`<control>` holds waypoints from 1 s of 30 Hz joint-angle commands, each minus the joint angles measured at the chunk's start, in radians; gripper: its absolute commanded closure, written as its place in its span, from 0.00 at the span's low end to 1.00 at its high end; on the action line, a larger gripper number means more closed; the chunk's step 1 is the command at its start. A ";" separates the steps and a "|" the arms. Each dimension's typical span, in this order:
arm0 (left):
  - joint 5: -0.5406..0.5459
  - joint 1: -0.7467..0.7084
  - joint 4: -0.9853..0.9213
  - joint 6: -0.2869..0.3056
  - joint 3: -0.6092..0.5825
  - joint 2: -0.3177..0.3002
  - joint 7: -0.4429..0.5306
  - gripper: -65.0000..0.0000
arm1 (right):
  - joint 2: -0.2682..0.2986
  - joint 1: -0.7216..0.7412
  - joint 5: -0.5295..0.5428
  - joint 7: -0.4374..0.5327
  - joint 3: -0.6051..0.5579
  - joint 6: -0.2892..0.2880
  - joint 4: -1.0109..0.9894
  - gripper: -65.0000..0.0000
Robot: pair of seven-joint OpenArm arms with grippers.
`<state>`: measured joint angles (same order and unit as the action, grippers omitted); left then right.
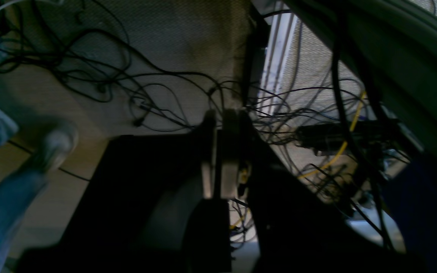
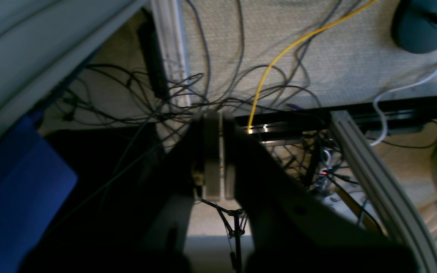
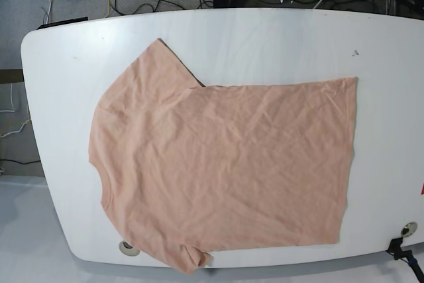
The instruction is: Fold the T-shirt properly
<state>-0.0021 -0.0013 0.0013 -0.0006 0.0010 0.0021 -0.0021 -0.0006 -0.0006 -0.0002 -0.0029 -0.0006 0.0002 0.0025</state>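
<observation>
The shirt (image 3: 225, 164) lies flat and open on the tabletop (image 3: 265, 38), and covers most of it. Its long way runs side to side in the base view: the neck end is toward that view's left, the hem toward its right. One sleeve points to the far edge, the other hangs at the near edge.

I think my arms are parked past the far edge of the tabletop. So the shirt lies away from both, toward the near side. My right arm should be nearer the neck end, my left nearer the hem.

My left end effector (image 1: 219, 151) is clenched on nothing. My right end effector (image 2: 219, 151) is clenched on nothing too. Both wrist views show cables (image 1: 135, 87) and floor.
</observation>
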 commanded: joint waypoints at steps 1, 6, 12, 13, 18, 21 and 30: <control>-0.009 0.003 0.002 -0.003 -0.004 0.003 0.016 1.00 | -0.003 0.007 -0.004 0.015 0.000 -0.015 -0.002 1.00; -0.013 0.003 -0.001 -0.007 -0.005 0.000 0.018 1.00 | -0.003 0.006 -0.004 0.013 0.002 -0.014 0.004 1.00; -0.015 0.000 -0.001 -0.006 -0.004 0.000 0.022 1.00 | -0.004 0.006 -0.001 0.013 0.000 -0.013 0.000 1.00; -0.015 0.000 -0.001 -0.002 -0.007 -0.001 0.021 1.00 | -0.003 0.004 0.001 0.014 0.002 -0.011 0.005 1.00; -0.011 0.005 -0.001 -0.001 -0.007 -0.004 0.015 1.00 | -0.003 0.002 -0.004 0.015 0.003 -0.013 0.006 1.00; -0.019 0.002 -0.001 -0.005 -0.007 -0.002 0.022 1.00 | -0.004 0.008 -0.003 0.024 0.000 -0.014 0.004 1.00; -0.013 -0.003 -0.001 -0.003 -0.004 -0.006 0.029 1.00 | -0.004 0.000 -0.007 0.092 0.002 -0.009 -0.002 1.00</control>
<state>-0.0174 -0.0002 0.0013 -0.0006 -0.0048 -0.0006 0.0204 -0.0032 0.0036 -0.0036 0.0780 0.0002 -0.0067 0.0036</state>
